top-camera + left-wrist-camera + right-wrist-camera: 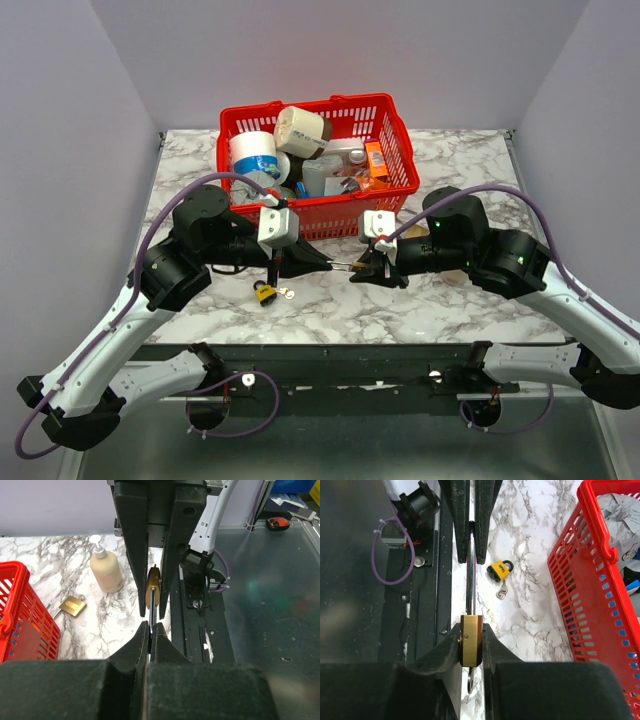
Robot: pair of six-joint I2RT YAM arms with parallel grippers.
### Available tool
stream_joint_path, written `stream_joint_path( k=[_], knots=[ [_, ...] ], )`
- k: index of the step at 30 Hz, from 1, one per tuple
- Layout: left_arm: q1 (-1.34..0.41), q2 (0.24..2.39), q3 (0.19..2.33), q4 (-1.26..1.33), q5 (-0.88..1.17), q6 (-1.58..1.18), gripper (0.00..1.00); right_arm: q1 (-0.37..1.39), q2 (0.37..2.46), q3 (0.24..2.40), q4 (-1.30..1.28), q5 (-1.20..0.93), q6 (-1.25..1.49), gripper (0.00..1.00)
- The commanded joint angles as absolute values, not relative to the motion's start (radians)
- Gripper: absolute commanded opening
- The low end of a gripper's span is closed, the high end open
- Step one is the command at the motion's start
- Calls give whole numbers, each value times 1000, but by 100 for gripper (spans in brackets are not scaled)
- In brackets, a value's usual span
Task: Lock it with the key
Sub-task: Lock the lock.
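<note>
- Up off the table [450, 310], dead centre between the two arms in the overhead view: the brass padlock [471, 640], its long steel shackle [470, 580] running from the body toward 12 o'clock in the right wrist view.
- Closed on the padlock body: the right gripper [471, 630], a pad pressed to each flank.
- Clamped tight on the far end of the shackle: the left gripper [151, 629], no gap showing between its pads.
- Under the body at 6 o'clock in the right wrist view, a sliver of bright metal; key or ring, too small to tell.
- On the marble at about 8 o'clock from the held lock overhead: a yellow padlock [501, 571], with a small key [502, 589] just beside it, touched by neither gripper.
- At 12 o'clock, a red basket [330, 215] full of clutter, apart from the work.
- Judged early to midway: lock secured two-handed. Left to do, seemingly: pressing the shackle home and turning a key, with no key visibly gripped.
</note>
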State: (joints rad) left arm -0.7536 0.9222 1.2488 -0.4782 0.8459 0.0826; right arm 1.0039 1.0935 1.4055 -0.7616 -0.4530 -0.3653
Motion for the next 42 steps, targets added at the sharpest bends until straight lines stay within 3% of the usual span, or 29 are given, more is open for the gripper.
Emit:
stream_joint_path(
  k=[1,4,42],
  knots=[
    [-752,917,1243,-431,859,77,0,1000,1098,1442,-767,-462,-350,13],
    [-753,926,1243,-431,856,75,0,1002,1104,1443,-764,-471,-344,1],
    [-865,966,1095,-173,808,-179,0,1002,1157,1450,-598,-541,-264,1]
  ],
)
